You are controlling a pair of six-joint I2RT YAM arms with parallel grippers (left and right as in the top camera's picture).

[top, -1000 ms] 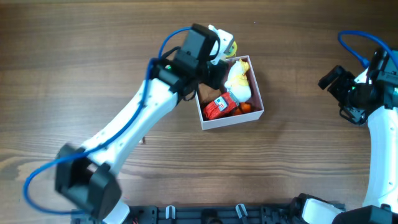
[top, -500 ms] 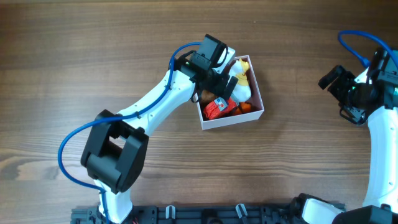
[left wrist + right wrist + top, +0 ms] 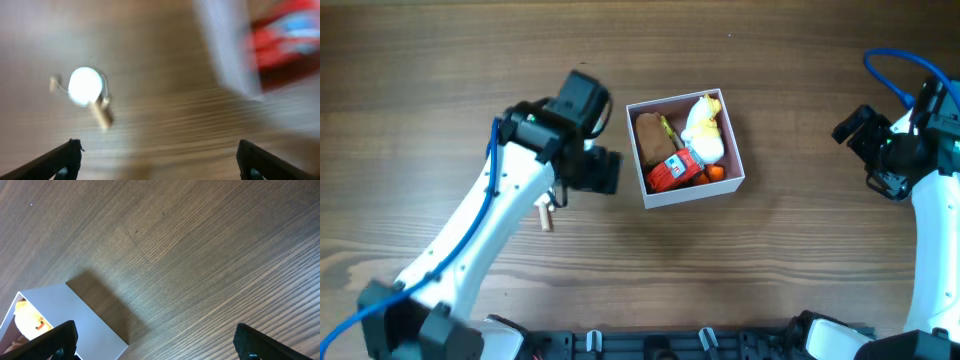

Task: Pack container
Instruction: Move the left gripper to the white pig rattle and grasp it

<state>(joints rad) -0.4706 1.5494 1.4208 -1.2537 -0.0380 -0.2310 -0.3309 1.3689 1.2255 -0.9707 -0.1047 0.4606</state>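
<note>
The container [image 3: 692,194], a square white-walled box, sits mid-table. It holds a brown toy [image 3: 649,136], a yellow-and-white duck toy [image 3: 705,132], a red packet [image 3: 671,172] and a small orange piece [image 3: 716,173]. My left gripper [image 3: 603,170] hangs open just left of the box, with nothing between its fingers. The left wrist view is blurred: the left gripper [image 3: 160,162] is over bare wood, and the container's wall [image 3: 225,55] and the red packet [image 3: 287,37] lie at the upper right. My right gripper [image 3: 852,130] stands open far to the right, and the right gripper [image 3: 157,342] is empty.
A small white disc with a wooden peg [image 3: 547,213] lies on the table left of the box, below my left arm. In the left wrist view the disc [image 3: 85,86] lies ahead to the left. The right wrist sees the container's corner [image 3: 65,315].
My left gripper has opened and swung left, off the container's far-left corner, to the table beside it. The brown toy now lies uncovered in the box. The right arm has not moved.
</note>
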